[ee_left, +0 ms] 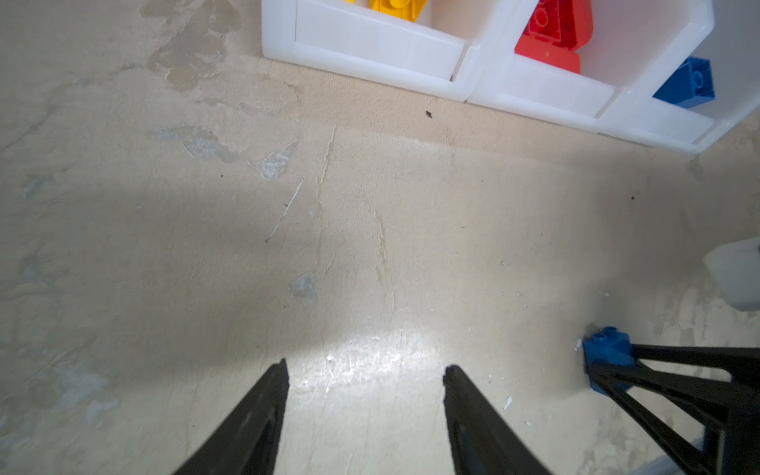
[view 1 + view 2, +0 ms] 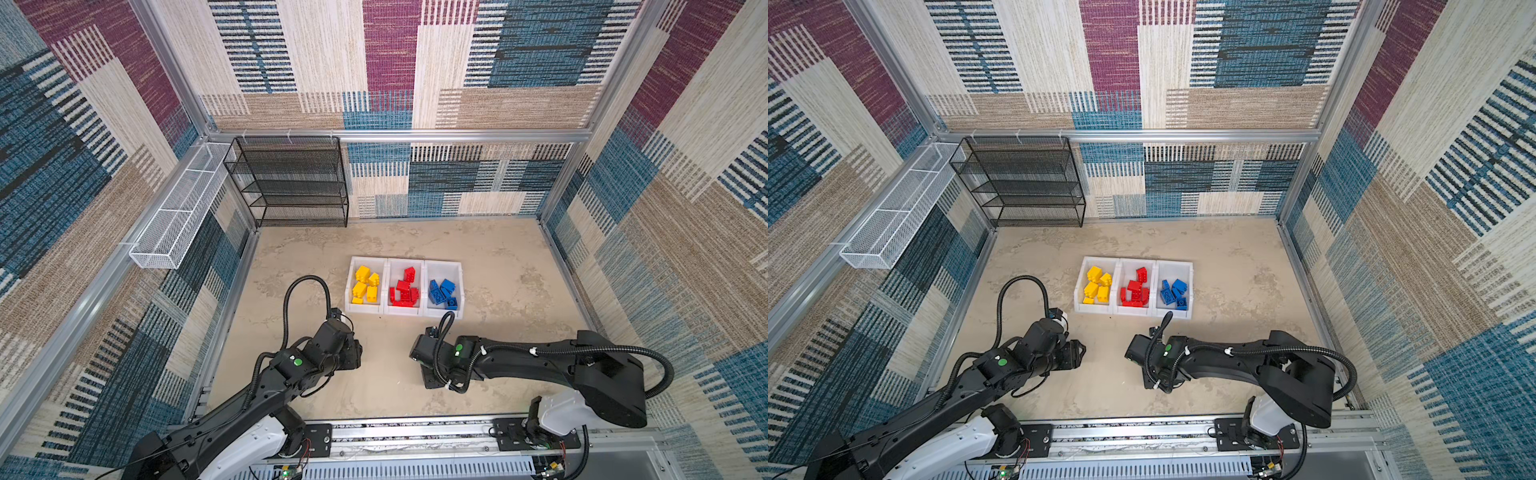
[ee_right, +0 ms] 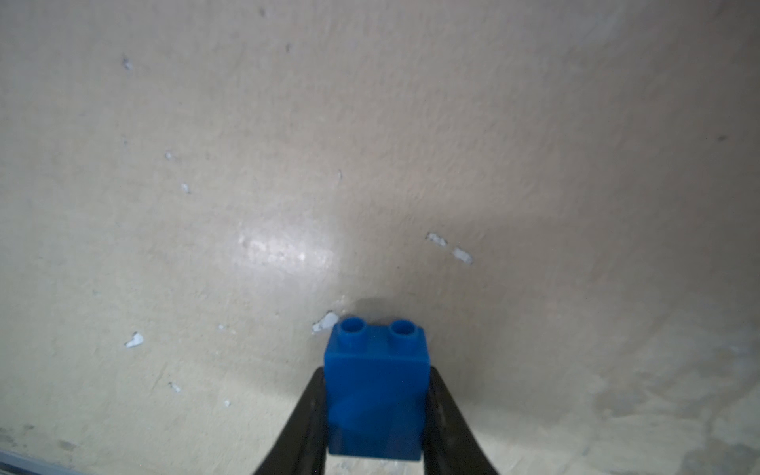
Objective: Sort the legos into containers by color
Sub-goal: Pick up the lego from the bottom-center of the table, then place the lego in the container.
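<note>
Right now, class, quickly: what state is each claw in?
Left claw: open, holding nothing.
Right claw: closed on a blue brick.

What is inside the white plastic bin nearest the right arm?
Only blue studded plastic bricks, in a loose pile; anything beneath the pile is covered.

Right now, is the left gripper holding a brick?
No, the left gripper is open over the bare table, with nothing between its fingers.
</note>
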You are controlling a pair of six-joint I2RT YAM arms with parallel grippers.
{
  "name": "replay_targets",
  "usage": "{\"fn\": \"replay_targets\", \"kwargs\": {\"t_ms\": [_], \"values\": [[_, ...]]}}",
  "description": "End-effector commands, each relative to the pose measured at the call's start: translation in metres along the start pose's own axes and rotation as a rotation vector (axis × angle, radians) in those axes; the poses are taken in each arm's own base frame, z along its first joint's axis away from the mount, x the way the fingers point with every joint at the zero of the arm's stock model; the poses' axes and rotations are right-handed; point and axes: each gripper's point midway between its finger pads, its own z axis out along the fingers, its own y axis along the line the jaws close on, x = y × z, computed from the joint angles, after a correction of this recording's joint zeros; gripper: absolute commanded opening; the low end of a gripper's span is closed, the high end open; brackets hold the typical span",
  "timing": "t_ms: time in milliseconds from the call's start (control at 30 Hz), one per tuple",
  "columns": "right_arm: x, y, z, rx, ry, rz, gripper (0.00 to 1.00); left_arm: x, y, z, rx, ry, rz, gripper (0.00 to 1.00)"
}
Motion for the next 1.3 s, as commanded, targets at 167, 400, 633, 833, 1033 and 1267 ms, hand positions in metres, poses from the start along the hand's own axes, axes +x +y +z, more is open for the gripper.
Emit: {"fn": "replay_targets", "kwargs": {"t_ms": [167, 400, 633, 833, 1033, 1267], "values": [[-0.067, 0.003, -0.043, 0.02, -0.187, -0.031, 0.29, -0.003, 0.0, -0.003, 0.003, -0.018, -0.019, 0.64], [-0.176, -0.031, -0.077, 0.032, -0.387, 0.008, 0.29, -0.003, 0.0, -0.004, 0.007, -0.018, -0.017, 0.64], [-0.247, -0.066, -0.067, 0.054, -0.428, 0.047, 0.29, -0.004, 0.0, -0.007, 0.009, -0.027, -0.022, 0.64], [-0.269, -0.084, -0.058, 0.085, -0.424, 0.067, 0.39, -0.003, 0.001, -0.008, 0.01, -0.026, -0.018, 0.64], [-0.27, -0.088, -0.064, 0.09, -0.437, 0.081, 0.76, -0.004, 0.0, -0.007, 0.011, -0.028, -0.021, 0.64], [-0.268, -0.087, -0.072, 0.077, -0.45, 0.084, 0.77, -0.005, -0.001, -0.007, 0.011, -0.027, -0.016, 0.64]]}}
